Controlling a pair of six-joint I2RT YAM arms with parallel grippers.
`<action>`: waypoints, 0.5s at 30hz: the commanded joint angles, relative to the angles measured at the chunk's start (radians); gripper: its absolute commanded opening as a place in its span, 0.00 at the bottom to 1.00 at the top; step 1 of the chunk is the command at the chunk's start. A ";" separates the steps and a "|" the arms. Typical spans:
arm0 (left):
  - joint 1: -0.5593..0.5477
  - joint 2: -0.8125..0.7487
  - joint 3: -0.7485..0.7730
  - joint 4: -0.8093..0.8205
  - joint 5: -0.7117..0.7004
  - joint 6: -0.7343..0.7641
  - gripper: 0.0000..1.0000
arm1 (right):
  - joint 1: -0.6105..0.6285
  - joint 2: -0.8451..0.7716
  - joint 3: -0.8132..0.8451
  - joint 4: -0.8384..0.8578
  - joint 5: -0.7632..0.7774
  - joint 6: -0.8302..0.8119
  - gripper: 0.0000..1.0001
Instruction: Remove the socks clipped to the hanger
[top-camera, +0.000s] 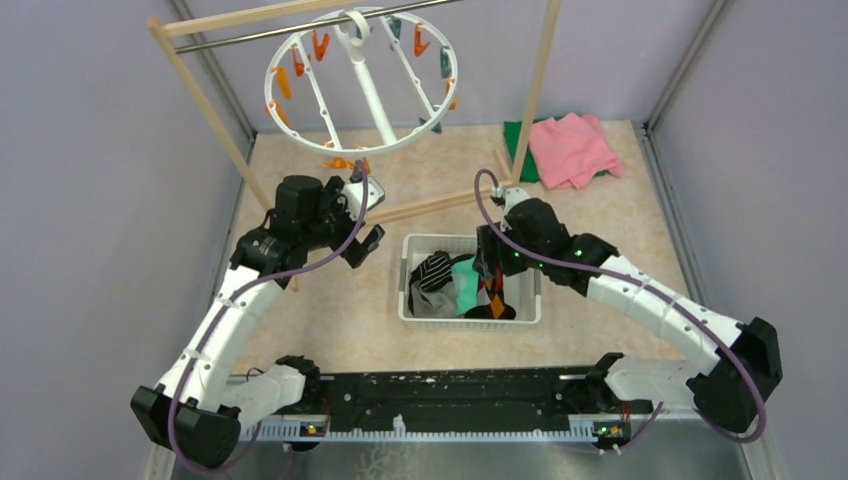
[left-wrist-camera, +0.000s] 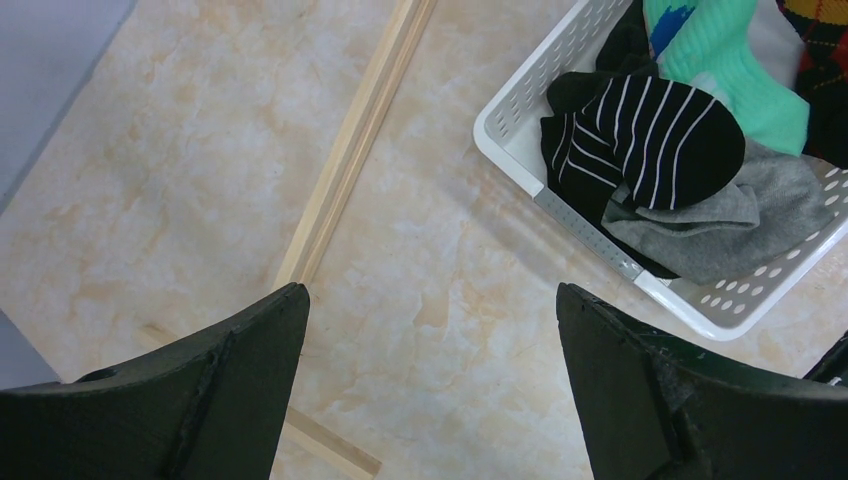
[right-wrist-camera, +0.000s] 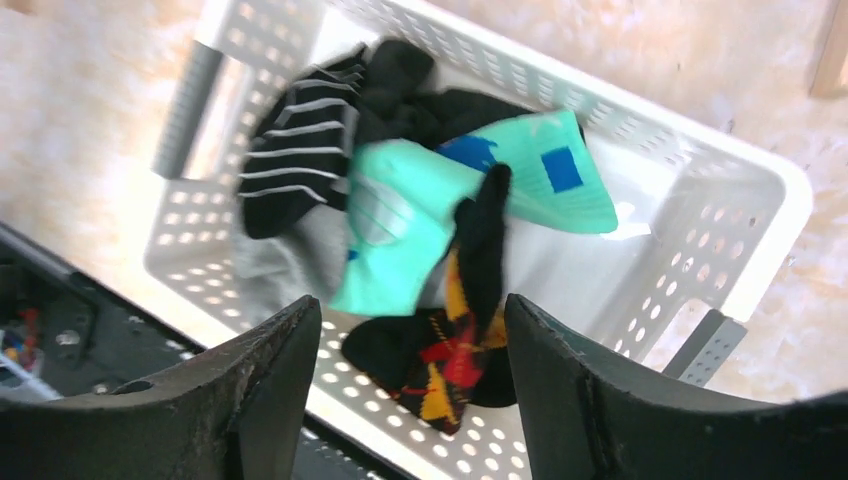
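Note:
The white round hanger (top-camera: 360, 85) hangs from the rack bar at the back, and its orange and teal clips carry no socks. Several socks lie in the white slotted basket (top-camera: 430, 239). They are the striped sock (right-wrist-camera: 290, 160), the teal sock (right-wrist-camera: 420, 230), the argyle sock (right-wrist-camera: 450, 360) and a grey sock (left-wrist-camera: 740, 215). My right gripper (right-wrist-camera: 412, 303) is open just above the argyle sock, over the basket (right-wrist-camera: 760, 170). My left gripper (left-wrist-camera: 430, 290) is open and empty over the bare table, left of the basket (left-wrist-camera: 520, 110).
The wooden-and-metal rack (top-camera: 210, 110) frames the back of the table. Its wooden base bar (left-wrist-camera: 350, 150) runs along the floor under my left gripper. Pink cloth (top-camera: 570, 150) and green cloth (top-camera: 518, 135) lie at the back right. Purple walls enclose the table.

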 joint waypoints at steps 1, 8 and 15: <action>0.003 0.014 0.063 0.019 0.012 0.019 0.99 | -0.004 -0.050 0.159 -0.156 -0.017 0.002 0.64; 0.003 0.027 0.085 0.016 0.020 0.006 0.99 | -0.078 -0.043 0.034 0.123 -0.041 0.067 0.22; 0.007 0.016 0.081 0.011 0.013 0.003 0.99 | -0.197 0.093 -0.113 0.278 -0.179 0.133 0.00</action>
